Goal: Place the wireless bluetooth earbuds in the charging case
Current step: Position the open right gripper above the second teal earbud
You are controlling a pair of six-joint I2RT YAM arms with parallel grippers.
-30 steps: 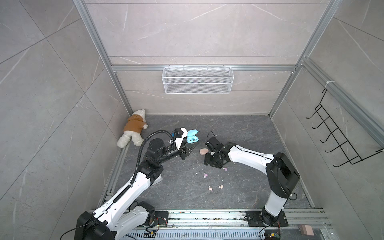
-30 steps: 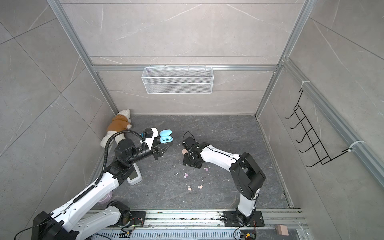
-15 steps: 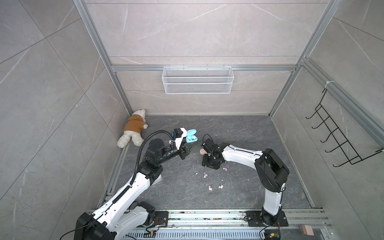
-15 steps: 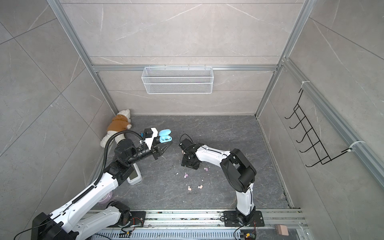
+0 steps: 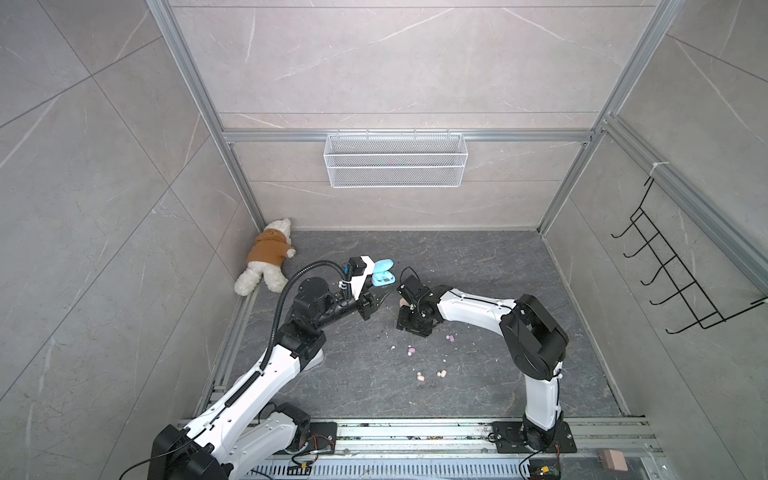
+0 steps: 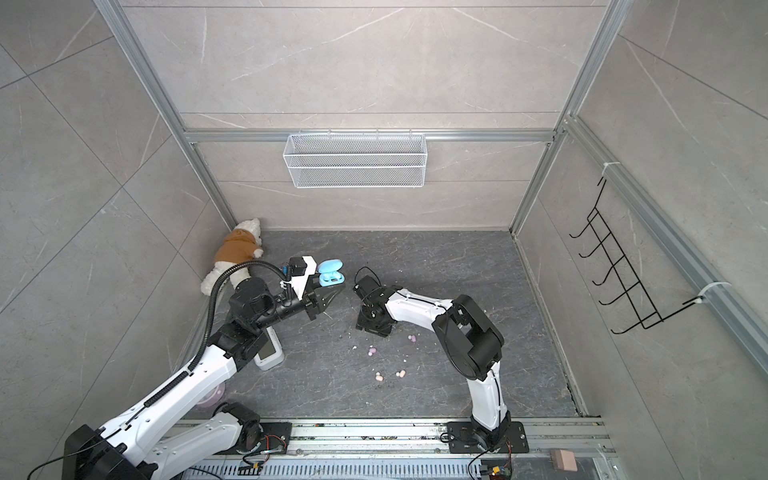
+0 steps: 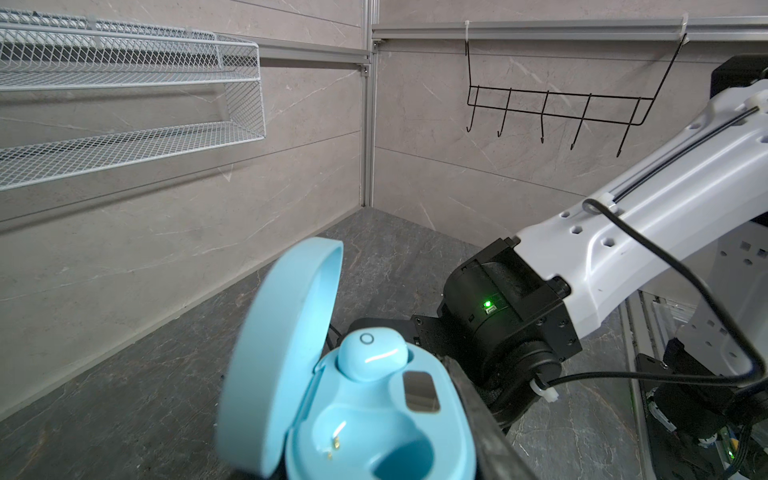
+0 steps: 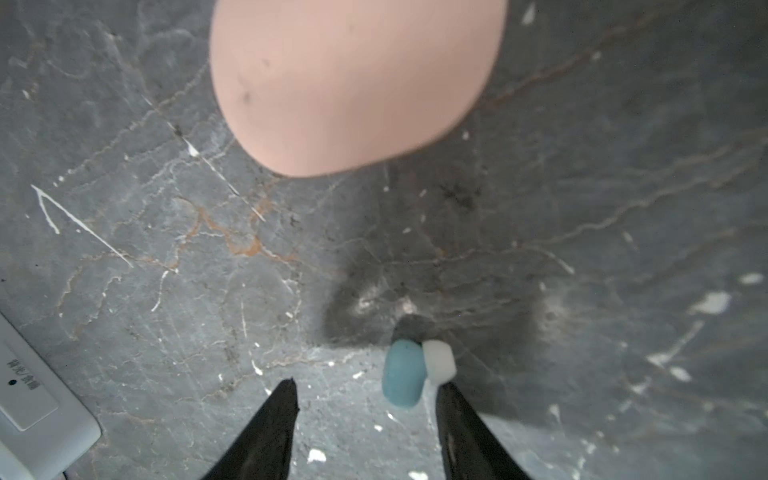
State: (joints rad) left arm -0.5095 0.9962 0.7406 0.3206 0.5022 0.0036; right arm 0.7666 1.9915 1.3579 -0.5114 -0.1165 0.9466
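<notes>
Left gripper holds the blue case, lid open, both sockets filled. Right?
No. Only one socket is filled: a blue earbud sits in it, and the other socket is empty, as the left wrist view shows. The left gripper does hold the blue charging case with its lid open.

Earbud [image 7: 371, 353] in charging case [image 7: 374, 419]; loose earbuds [image 5: 420, 377] on floor [image 5: 478, 257] before right hand [image 8: 368, 390].

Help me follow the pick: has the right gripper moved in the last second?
Yes. In a top view the right gripper has shifted left along the floor, toward the peach case, which stayed put and is now partly hidden behind it.
</notes>
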